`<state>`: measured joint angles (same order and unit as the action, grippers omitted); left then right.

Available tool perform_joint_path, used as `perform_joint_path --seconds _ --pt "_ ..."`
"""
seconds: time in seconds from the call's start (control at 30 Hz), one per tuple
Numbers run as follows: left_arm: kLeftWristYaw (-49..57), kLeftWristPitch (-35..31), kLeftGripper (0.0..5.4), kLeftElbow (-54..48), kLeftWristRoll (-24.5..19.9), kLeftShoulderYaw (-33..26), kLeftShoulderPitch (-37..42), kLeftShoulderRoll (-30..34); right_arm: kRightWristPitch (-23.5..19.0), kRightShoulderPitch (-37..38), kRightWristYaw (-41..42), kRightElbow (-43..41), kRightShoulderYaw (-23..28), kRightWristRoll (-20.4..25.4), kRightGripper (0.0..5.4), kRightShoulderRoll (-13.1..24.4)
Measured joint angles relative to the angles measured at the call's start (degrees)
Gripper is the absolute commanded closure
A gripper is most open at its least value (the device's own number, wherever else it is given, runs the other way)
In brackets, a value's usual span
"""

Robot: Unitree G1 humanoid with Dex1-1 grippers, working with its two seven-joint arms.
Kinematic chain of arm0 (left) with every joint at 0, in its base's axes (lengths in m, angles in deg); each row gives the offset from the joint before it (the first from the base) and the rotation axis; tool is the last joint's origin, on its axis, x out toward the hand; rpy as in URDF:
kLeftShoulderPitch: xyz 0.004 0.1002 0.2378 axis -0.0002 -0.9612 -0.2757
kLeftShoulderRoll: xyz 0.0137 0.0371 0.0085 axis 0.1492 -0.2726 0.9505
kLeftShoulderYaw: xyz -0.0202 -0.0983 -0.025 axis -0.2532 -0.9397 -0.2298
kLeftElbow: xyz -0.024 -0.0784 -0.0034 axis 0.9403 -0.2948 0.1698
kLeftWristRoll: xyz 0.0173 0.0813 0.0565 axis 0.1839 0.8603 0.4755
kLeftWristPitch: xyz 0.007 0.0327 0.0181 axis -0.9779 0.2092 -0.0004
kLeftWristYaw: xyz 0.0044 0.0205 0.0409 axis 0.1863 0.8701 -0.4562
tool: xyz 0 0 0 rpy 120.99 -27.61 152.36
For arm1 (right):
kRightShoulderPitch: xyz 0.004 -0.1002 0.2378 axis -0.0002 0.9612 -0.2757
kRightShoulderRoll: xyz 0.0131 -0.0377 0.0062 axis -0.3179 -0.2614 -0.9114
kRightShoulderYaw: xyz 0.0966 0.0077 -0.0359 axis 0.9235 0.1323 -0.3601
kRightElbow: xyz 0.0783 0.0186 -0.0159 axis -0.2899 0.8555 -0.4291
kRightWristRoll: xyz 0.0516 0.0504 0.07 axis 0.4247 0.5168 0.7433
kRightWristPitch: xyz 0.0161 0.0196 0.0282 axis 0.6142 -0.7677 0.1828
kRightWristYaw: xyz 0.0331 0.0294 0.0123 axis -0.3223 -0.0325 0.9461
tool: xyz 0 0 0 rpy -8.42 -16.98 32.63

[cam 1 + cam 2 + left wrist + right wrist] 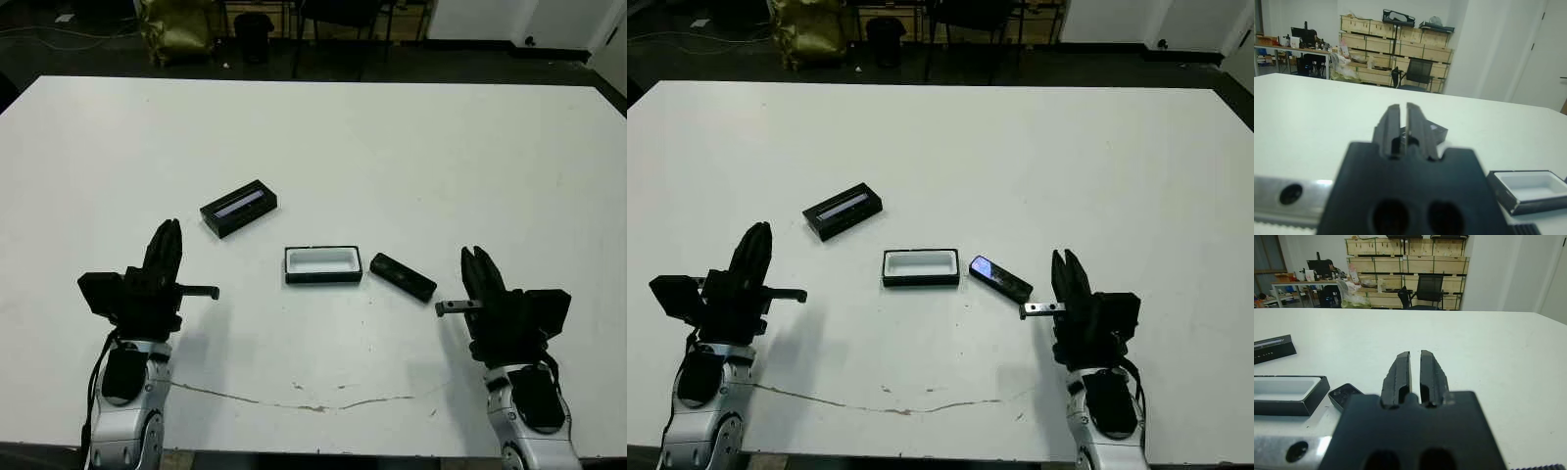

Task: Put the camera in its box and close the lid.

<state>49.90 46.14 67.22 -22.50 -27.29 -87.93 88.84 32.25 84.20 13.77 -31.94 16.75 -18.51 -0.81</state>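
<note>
- Right gripper (476,258) nearest the table's front edge, fingers pressed together, holding nothing.
- Left gripper (167,238) same: fingers together, empty.
- Camera (402,276) lies flat just right of the box (322,265), angled, close ahead-left of the right gripper, not touching it.
- Box sits open, white lining up, between both grippers.
- Lid (238,208) lies beyond-left of the box, apart, stripe up.

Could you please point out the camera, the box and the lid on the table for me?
camera (402,276), left eye view, middle of its black top face.
box (322,261), left eye view, white lining inside the tray.
lid (239,207), left eye view, pale stripe on its top face.
</note>
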Motion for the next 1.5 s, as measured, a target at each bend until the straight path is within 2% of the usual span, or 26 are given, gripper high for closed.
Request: perform_joint_path --seconds 0.4,0.57,0.73,0.9,1.0,1.13,1.3,1.5 --pt "0.59 -0.38 5.37 -0.73 0.60 0.65 -0.27 -0.02 1.21 -0.24 2.12 1.39 0.46 1.31 5.40 0.15" --pt "0.35 -0.47 5.37 -0.72 -0.10 0.61 -0.30 -0.02 -0.11 -0.36 3.20 0.26 0.45 1.46 5.40 1.12" --pt "0.33 -0.44 5.37 -0.57 -0.01 0.70 -0.30 -0.02 0.20 -1.34 8.59 0.66 1.65 3.33 5.40 5.46" --pt "0.34 -0.43 5.37 -0.54 0.16 0.72 -0.26 -0.01 -0.09 -4.31 16.73 1.52 4.12 7.46 5.40 12.88" --pt "0.31 -0.53 5.37 -0.57 -0.18 0.75 -0.22 -0.03 -2.00 -6.30 20.66 1.86 5.13 8.27 5.40 17.70" --pt "-0.08 -0.49 5.40 -0.54 -0.64 0.83 -0.12 -0.03 -5.49 -8.97 25.31 2.20 5.94 9.43 4.81 23.39" --pt "-0.25 0.13 5.40 0.07 -0.43 0.87 0.14 -0.02 -5.46 -12.78 31.88 5.88 5.47 9.50 3.75 28.61" --pt "-0.26 0.10 5.40 -0.07 -0.25 0.89 0.12 -0.02 -5.67 -17.31 38.20 10.93 3.66 10.08 2.40 31.30"
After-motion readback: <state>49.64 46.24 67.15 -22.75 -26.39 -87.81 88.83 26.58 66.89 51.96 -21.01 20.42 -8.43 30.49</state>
